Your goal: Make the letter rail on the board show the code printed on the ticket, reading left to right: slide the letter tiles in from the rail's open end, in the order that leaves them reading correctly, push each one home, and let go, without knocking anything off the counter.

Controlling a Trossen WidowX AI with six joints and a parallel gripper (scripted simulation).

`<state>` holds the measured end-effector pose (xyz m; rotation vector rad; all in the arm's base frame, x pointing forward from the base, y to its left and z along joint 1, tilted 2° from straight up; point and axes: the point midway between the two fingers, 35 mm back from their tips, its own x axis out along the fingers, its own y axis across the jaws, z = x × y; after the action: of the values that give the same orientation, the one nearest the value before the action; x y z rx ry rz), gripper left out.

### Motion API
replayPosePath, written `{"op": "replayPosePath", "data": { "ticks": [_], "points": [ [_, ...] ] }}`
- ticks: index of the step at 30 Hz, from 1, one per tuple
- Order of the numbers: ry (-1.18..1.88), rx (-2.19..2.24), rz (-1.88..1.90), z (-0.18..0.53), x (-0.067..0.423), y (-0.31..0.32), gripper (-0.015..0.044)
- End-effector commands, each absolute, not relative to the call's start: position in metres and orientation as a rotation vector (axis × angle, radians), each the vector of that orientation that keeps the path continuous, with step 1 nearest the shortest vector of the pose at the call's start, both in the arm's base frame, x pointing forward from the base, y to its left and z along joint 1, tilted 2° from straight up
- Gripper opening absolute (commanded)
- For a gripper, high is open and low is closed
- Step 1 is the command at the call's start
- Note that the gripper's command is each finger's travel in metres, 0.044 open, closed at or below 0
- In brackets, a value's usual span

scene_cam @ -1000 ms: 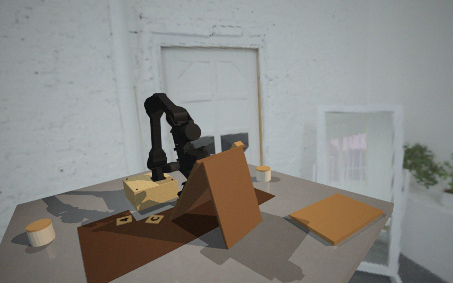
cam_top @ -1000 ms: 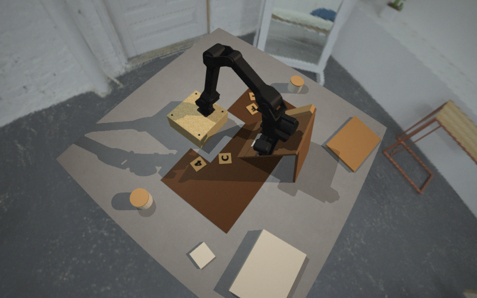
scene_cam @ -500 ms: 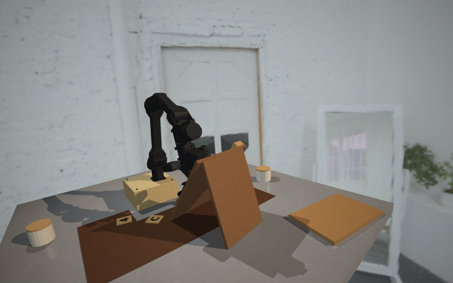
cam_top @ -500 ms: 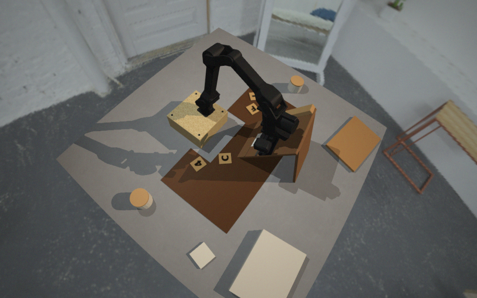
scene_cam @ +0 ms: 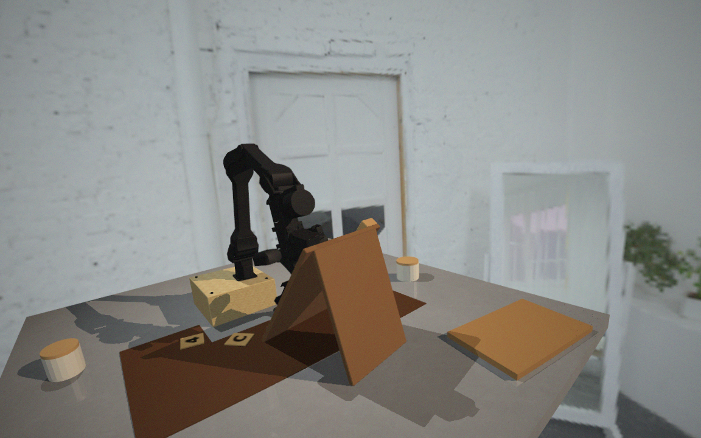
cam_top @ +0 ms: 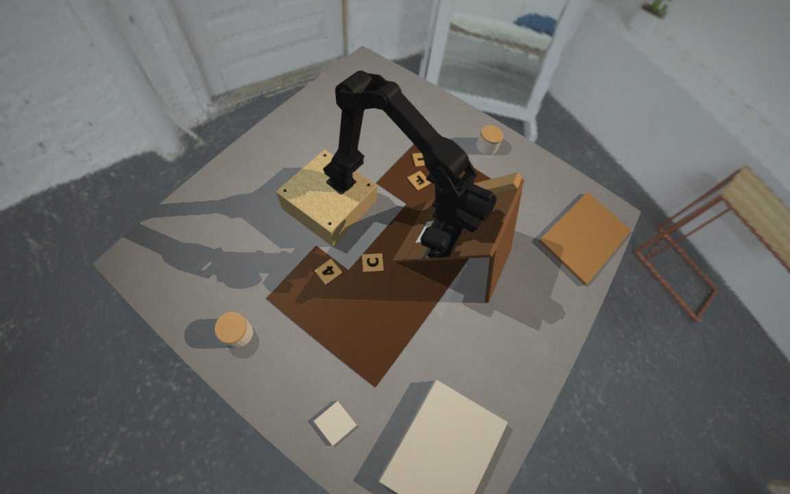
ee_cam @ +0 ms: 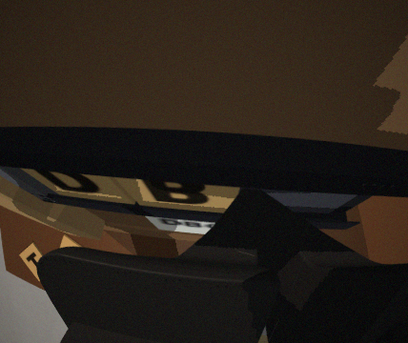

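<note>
The slanted brown board [cam_top: 502, 211] [scene_cam: 353, 294] stands on the dark brown mat [cam_top: 348, 325] [scene_cam: 189, 381]. In the wrist view its dark rail [ee_cam: 198, 155] holds two tiles, a D tile [ee_cam: 77, 183] and a B tile [ee_cam: 175, 192], side by side, with the white ticket [ee_cam: 179, 223] just below. My gripper [cam_top: 433, 247] [ee_cam: 250, 198] is shut and empty, its tip at the rail just right of the B tile. In the exterior view the board hides the gripper. A 4 tile [cam_top: 328, 270] [scene_cam: 191, 340] and a C tile [cam_top: 372, 262] [scene_cam: 238, 339] lie flat on the mat. Two more tiles [cam_top: 417, 180] [cam_top: 419, 158] lie behind the arm.
The arm's base stands on a pale wooden block [cam_top: 326, 195] [scene_cam: 233, 299]. Short cylinders stand at the near left [cam_top: 233, 328] [scene_cam: 62, 359] and far right [cam_top: 489, 138] [scene_cam: 407, 268]. An orange slab [cam_top: 585, 236] [scene_cam: 519, 337], a cream slab [cam_top: 444, 442] and a small white square [cam_top: 334, 422] lie near the counter's edges.
</note>
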<state>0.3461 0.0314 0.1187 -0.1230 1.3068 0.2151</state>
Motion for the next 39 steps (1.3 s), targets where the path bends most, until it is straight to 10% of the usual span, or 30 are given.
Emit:
{"op": "replayPosePath", "data": {
  "ticks": [1, 39],
  "points": [
    [1.307, -0.121, 0.212, 0.118, 0.346, 0.033, 0.0000],
    [1.309, -0.122, 0.211, 0.135, 0.321, 0.029, 0.0000]
  ]
}}
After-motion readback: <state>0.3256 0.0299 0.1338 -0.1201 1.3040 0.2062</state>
